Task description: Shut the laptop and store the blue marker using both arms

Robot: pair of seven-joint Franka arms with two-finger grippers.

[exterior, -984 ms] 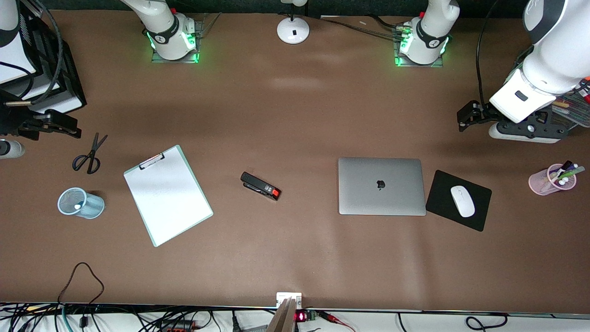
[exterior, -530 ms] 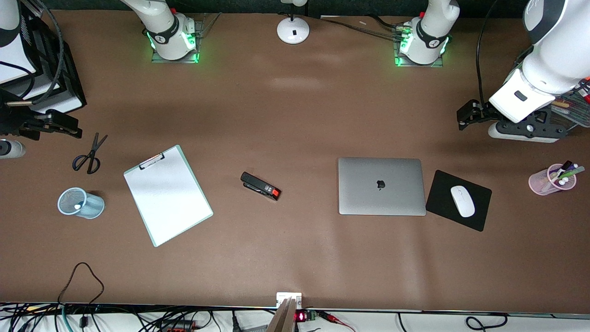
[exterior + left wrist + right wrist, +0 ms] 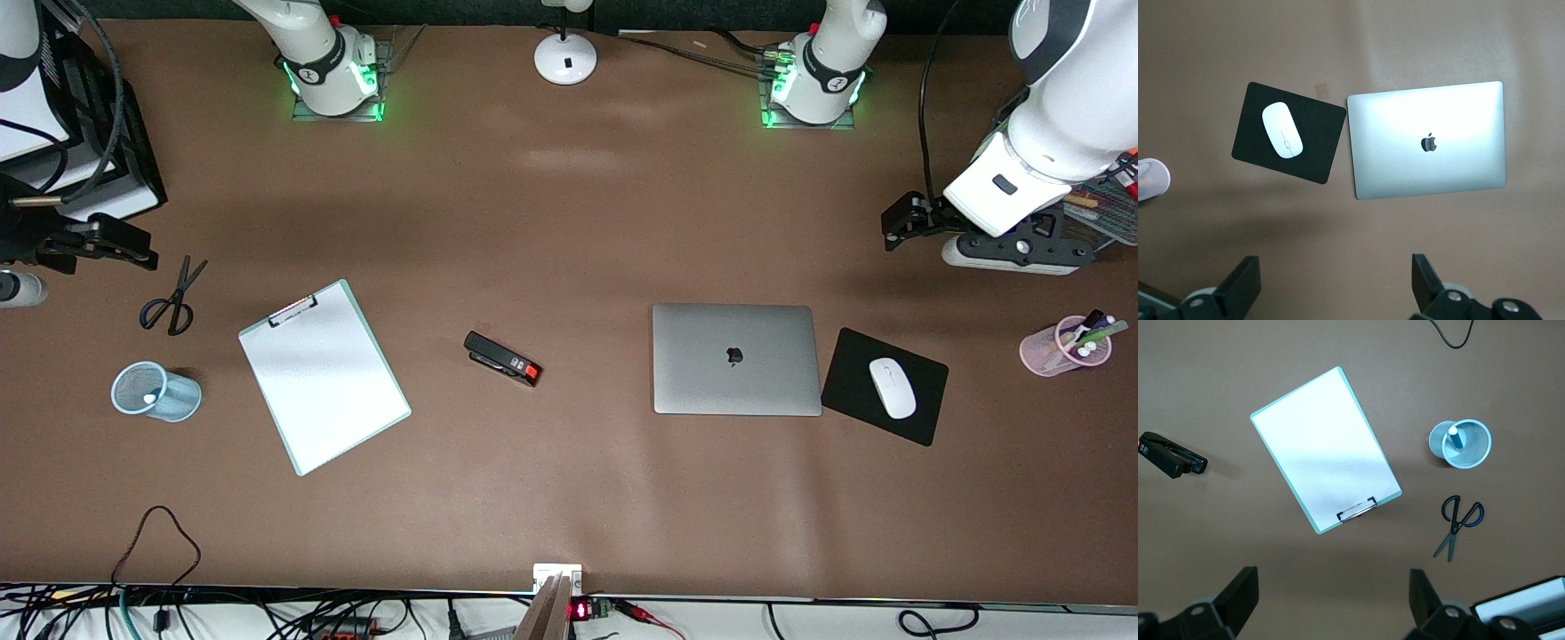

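Two claws gape over one laptop (image 3: 736, 359), one blue marker (image 3: 1454, 439).

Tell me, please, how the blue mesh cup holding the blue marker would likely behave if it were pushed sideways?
The blue mesh cup looks thin-walled and probably light, so it would likely slide easily on the smooth table. It stands upright and fairly narrow; a high push may tip it. The blue marker leans loosely inside and could rattle or shift.

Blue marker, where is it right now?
The blue marker stands in the blue mesh cup toward the right arm's end, beside the clipboard.
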